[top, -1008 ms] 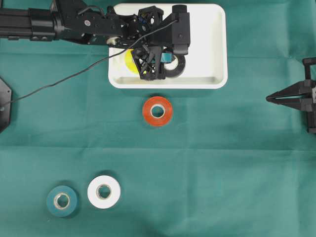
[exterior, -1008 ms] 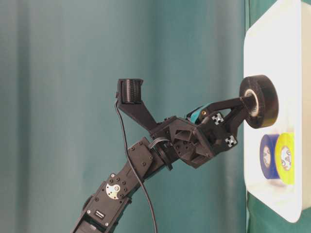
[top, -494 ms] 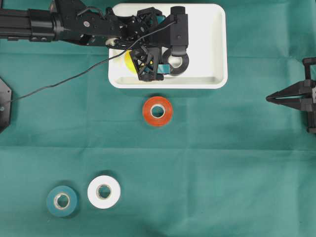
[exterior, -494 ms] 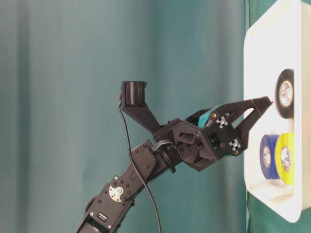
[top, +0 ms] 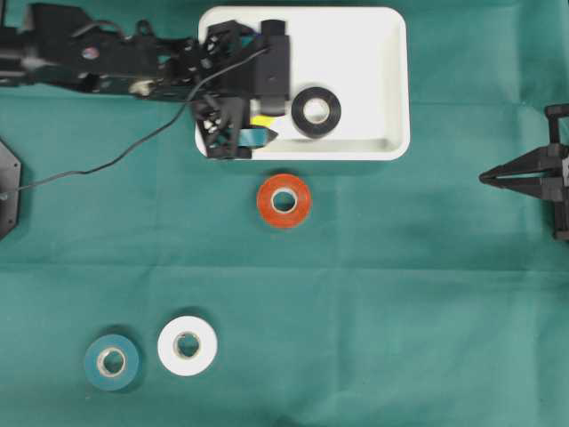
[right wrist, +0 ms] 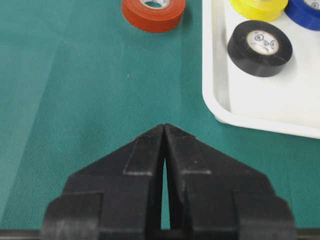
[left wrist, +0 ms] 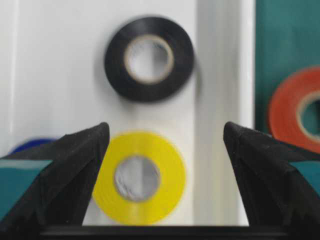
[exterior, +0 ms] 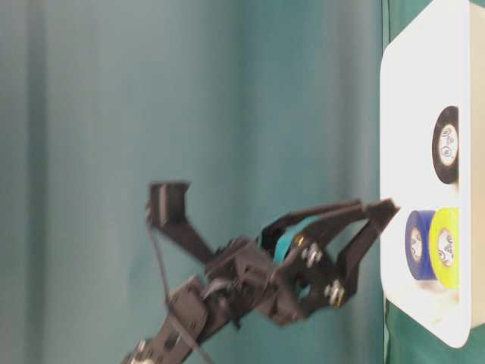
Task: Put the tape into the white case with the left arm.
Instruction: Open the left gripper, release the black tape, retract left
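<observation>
Resting flat on the floor of the white case (top: 391,80), the black tape roll (top: 316,111) lies clear of any tool, near the case's front wall. Two further rolls share the case: a yellow tape roll (left wrist: 139,177) just beside the black one, and a blue tape roll (exterior: 417,244) next to the yellow one, as the table-level view shows. Three rolls are therefore judged as delivered.

The left tool (left wrist: 165,165) stands with its teal-stripped fingers (left wrist: 75,170) spread wide and nothing between them; in the left wrist view the yellow roll and the black roll lie below the gap, untouched. In the overhead view the left arm (top: 116,62) reaches over the case's left end, its image blurred.

The right tool (right wrist: 164,145) has its fingers pressed together, holds nothing, and sits at the right edge of the green tabletop (top: 427,294), well apart from the case.

Outside the case, three rolls remain on the tabletop: an orange tape roll (top: 284,200) just in front of the case's front rim, and a white tape roll (top: 187,345) and a teal tape roll (top: 111,362) side by side, well apart from the case at the near left.

Judged status: roughly half complete. If every roll is to be transferred, the orange roll is the nearest remaining candidate.
</observation>
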{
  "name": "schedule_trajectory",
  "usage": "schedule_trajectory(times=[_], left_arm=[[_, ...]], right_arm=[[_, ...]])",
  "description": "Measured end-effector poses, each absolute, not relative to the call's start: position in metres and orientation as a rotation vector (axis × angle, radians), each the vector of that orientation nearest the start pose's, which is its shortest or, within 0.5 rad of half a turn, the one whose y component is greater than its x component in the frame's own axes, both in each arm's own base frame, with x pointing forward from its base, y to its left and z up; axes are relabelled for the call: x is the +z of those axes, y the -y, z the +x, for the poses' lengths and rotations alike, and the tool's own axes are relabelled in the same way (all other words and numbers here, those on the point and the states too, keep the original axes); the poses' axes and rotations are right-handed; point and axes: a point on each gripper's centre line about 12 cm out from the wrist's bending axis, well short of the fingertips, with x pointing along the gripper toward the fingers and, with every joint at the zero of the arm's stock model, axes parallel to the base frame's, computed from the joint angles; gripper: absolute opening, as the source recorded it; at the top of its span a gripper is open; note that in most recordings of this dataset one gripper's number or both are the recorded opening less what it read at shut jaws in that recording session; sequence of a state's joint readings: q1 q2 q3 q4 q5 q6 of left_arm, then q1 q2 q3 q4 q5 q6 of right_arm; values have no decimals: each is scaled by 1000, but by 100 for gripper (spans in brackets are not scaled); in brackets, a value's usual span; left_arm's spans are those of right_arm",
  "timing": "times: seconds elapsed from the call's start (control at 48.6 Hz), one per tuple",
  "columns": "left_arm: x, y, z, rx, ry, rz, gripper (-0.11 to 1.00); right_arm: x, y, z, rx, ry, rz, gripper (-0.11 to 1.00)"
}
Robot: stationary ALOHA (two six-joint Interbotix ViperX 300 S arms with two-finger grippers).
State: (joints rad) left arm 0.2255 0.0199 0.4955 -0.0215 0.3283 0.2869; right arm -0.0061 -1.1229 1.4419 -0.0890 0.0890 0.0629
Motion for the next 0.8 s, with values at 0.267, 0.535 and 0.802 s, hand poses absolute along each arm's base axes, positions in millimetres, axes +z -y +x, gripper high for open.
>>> schedule_trajectory(times=[0.267, 0.535, 0.802], left_arm=[[196, -71, 357, 70, -841, 163, 94], [199, -54, 333, 40, -832, 176, 94], [199, -44, 307, 26, -813, 184, 94]], right_arm=[[170, 2, 149, -10, -406, -25, -9], [170, 2, 149, -8, -405, -27, -9], [170, 2, 149, -10, -405, -25, -9]])
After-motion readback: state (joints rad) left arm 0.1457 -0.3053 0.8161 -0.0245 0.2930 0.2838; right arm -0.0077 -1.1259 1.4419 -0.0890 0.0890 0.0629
